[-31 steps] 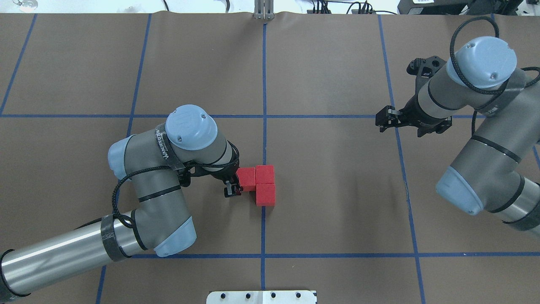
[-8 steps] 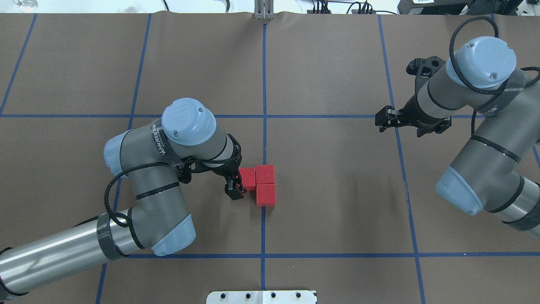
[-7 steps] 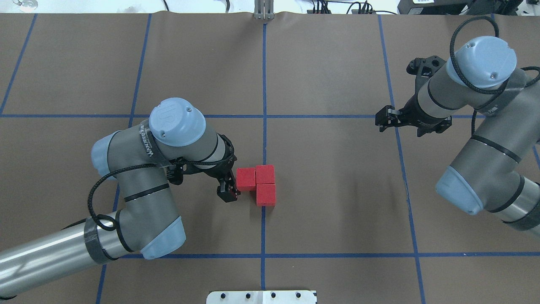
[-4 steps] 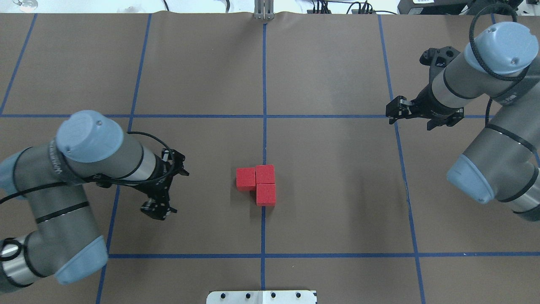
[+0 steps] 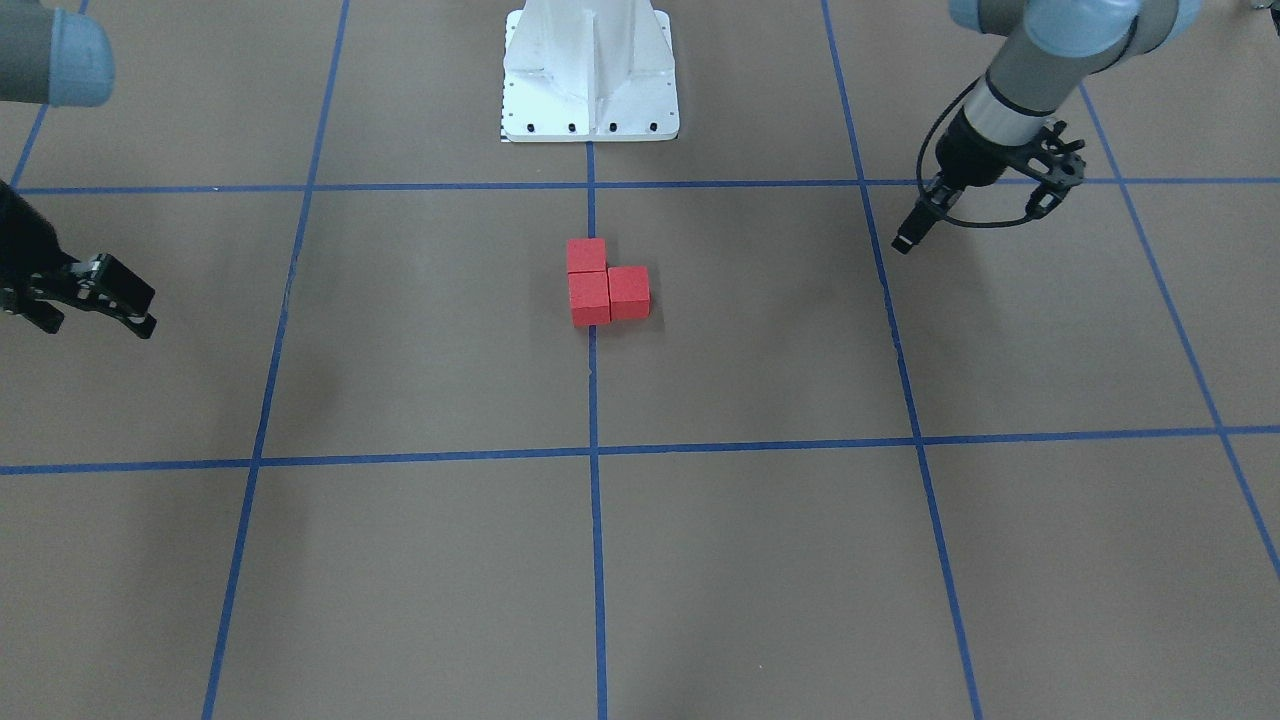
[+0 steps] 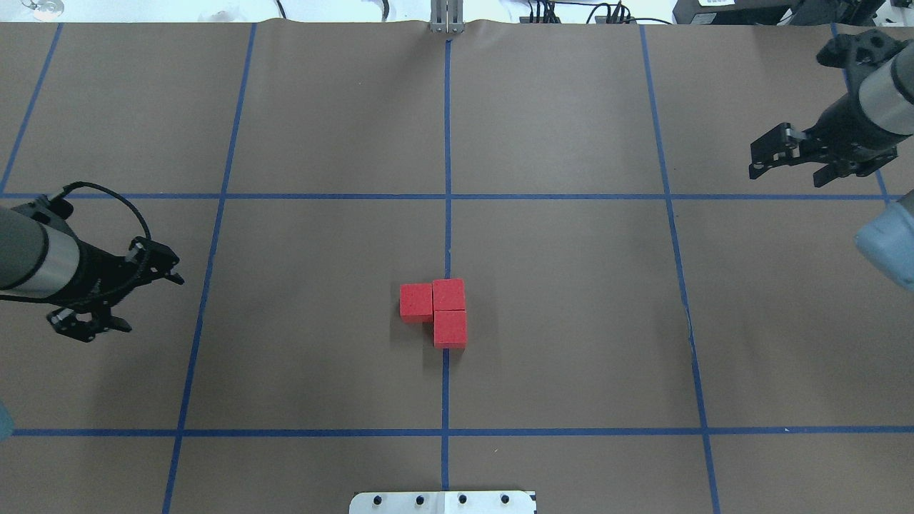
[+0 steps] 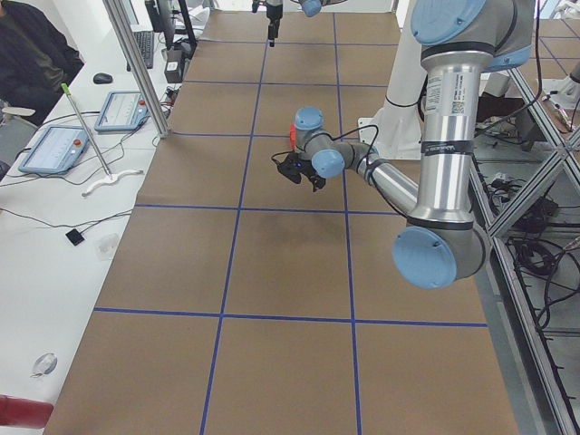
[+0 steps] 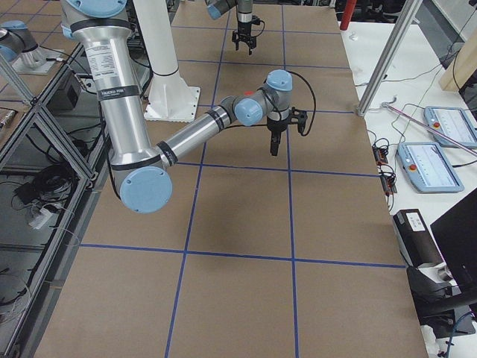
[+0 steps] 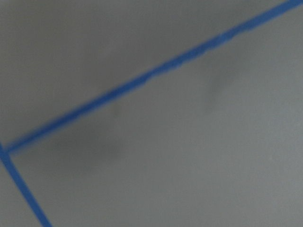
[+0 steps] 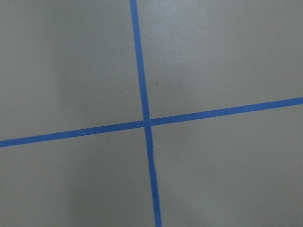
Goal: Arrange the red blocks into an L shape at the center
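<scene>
Three red blocks (image 6: 416, 303) (image 6: 448, 294) (image 6: 450, 329) lie touching in an L on the central grid line of the brown table. They also show in the front view (image 5: 587, 255) (image 5: 590, 298) (image 5: 629, 292). My left gripper (image 6: 89, 326) (image 5: 903, 243) is empty, far to the left of the blocks, and points down; its jaws are wide open. My right gripper (image 6: 755, 158) (image 5: 148, 315) is empty at the far right, its two fingers wide apart. Both wrist views show only bare table and blue tape.
The white robot base plate (image 5: 590, 100) (image 6: 443, 502) sits at the near table edge, in line with the blocks. Blue tape lines (image 6: 446, 196) divide the table into squares. Tablets (image 7: 56, 149) and cables lie on the operators' bench beyond the far edge.
My left arm has drawn back from beside the blocks to the far left. My right arm has moved right and away. The three blocks have not moved.
</scene>
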Tool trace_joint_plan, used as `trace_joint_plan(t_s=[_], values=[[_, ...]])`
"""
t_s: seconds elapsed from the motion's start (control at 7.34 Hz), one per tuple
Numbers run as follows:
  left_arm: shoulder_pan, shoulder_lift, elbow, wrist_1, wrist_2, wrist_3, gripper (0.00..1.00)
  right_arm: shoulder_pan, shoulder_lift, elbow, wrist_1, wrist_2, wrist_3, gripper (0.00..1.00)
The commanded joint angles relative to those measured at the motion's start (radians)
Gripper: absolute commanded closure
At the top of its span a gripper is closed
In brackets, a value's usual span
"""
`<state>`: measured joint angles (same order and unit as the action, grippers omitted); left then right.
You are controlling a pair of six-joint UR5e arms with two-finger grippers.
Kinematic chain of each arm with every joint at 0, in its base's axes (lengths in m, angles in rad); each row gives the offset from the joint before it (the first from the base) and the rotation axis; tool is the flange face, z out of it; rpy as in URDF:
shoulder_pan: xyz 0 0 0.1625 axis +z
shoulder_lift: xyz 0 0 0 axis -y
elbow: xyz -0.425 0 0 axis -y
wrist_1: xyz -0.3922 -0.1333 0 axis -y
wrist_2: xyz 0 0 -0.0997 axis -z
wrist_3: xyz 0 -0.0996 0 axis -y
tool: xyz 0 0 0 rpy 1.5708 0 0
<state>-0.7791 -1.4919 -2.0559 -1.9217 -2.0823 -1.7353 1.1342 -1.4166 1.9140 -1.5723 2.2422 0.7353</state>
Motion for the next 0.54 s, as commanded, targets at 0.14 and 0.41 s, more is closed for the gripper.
trace_joint_plan(t_s=[0.14, 0.41], values=[[-0.378, 0.134, 0.133, -0.029, -0.205, 0.86, 0.0, 0.168, -0.091, -0.076, -0.002, 0.052, -0.372, 0.01], [-0.549, 0.133, 0.291, -0.019, -0.22, 1.286, 0.0, 0.309, -0.097, -0.166, -0.005, 0.153, -0.531, 0.01]])
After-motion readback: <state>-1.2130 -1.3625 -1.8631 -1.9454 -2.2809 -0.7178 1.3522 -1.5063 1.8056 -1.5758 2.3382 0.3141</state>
